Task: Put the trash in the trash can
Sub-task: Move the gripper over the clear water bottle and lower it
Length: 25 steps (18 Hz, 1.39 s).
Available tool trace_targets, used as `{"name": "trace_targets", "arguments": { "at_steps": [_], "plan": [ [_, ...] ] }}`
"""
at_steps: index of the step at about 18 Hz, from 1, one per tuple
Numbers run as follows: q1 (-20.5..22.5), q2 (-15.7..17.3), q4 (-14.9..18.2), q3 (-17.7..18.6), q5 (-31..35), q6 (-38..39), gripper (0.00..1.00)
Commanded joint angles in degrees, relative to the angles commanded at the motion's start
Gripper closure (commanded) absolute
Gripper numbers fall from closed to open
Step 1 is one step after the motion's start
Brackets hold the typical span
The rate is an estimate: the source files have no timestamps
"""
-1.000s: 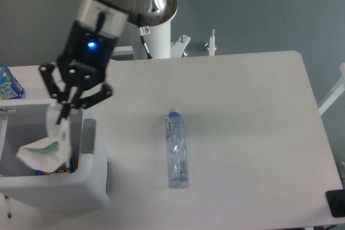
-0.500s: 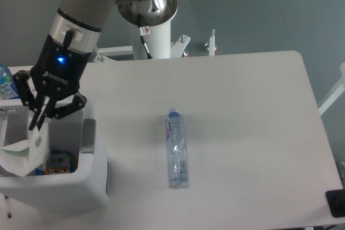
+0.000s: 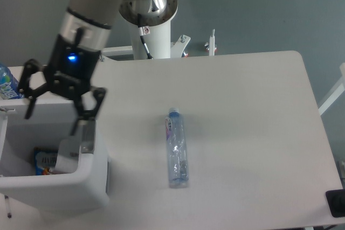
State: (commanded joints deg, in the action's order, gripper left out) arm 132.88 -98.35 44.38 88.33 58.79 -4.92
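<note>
The black two-finger gripper [image 3: 52,111] hangs with its fingers spread wide and empty over the white boxy plastic trash can [image 3: 81,187], and the small flattened white paper carton [image 3: 67,154] lies inside the bin against its right wall, beside a blue-and-orange snack packet [image 3: 44,160]. The slim clear plastic bottle with pale-blue cap [image 3: 177,149] lies on its side on the white table [image 3: 253,133], well apart from the bin. Judging from this, the arm should lift clear of the rim before crossing, then close across the bottle's narrow width near mid-body so it cannot roll away
</note>
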Motion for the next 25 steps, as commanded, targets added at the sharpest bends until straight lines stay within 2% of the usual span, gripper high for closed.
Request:
{"name": "trace_targets", "arguments": {
  "at_steps": [2, 6, 10, 17, 20, 25],
  "plan": [
    [3.25, 0.17, 0.78, 0.18, 1.93, 0.09, 0.0],
    [8.79, 0.0, 5.0, 0.35, 4.31, -0.96, 0.0],
    [12.58, -1.31, 5.53, 1.23, 7.55, -6.05, 0.0],
    [12.84, -7.81, 8.35, 1.58, 17.92, -13.35, 0.0],
    [11.71, -11.33, 8.35, 3.77, 21.44, -14.59, 0.0],
    [8.72, -15.55, 8.26, 4.66, 24.79, -14.85, 0.0]
  ]
}}
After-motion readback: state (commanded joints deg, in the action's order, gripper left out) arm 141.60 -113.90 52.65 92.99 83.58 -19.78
